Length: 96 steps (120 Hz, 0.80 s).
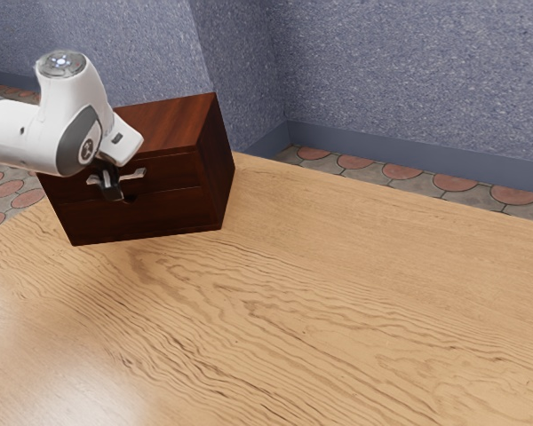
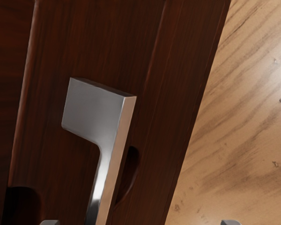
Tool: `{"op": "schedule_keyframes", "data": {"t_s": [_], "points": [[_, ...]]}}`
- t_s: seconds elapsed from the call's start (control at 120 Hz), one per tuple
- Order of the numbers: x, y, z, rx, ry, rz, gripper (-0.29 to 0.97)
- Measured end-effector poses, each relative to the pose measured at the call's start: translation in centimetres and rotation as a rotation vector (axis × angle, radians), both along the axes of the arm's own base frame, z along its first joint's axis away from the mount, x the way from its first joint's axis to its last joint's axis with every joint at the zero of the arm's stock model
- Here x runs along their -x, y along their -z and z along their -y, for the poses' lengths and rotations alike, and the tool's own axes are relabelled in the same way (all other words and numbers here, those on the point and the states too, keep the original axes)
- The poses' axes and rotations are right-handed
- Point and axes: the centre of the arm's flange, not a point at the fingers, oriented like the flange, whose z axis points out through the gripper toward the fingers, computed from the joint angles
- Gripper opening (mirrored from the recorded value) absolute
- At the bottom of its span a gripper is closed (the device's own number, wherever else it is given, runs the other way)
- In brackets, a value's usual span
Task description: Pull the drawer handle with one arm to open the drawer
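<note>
A dark wooden drawer box (image 1: 173, 124) stands at the back of the table toward the exterior view's left. Its drawer front (image 1: 173, 177) looks flush with the box. A silver handle (image 1: 135, 172) sticks out from that front, and in the wrist view the handle (image 2: 100, 122) is a flat metal bar seen close up. My gripper (image 1: 113, 188) hangs right at the handle, open. Two grey fingertips (image 2: 49, 222) stand wide apart, with the handle's lower end between them. I cannot tell whether either finger touches it.
The light wooden table (image 1: 338, 293) stretches wide toward the exterior view's right and front. Beyond the table, blue-grey walls (image 1: 382, 62) meet a tiled floor (image 1: 444, 182). My white arm (image 1: 44, 133) covers part of the box's upper left.
</note>
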Motion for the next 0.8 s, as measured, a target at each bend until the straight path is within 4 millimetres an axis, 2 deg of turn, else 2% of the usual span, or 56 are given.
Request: {"op": "schedule_keyframes", "data": {"t_s": [0.175,0.283,0.325,0.475,0.55,0.617,0.733,0.8], "points": [[-0.5,0.3,0.1,-0.007,0.030,-0.015,0.39],[-1.0,1.5,0.1,-0.008,0.045,-0.037,0.41],[-1.2,1.7,0.1,-0.011,0.050,-0.039,0.38],[-2.1,2.2,0.9,-0.008,0.077,-0.034,0.60],[-2.0,1.9,0.9,-0.013,0.087,-0.036,0.50],[-1.6,1.4,0.7,-0.014,0.091,-0.037,0.35],[-0.1,0.0,0.3,-0.006,0.084,-0.031,0.36],[0.4,-0.1,0.3,0.001,0.084,-0.037,0.37]]}}
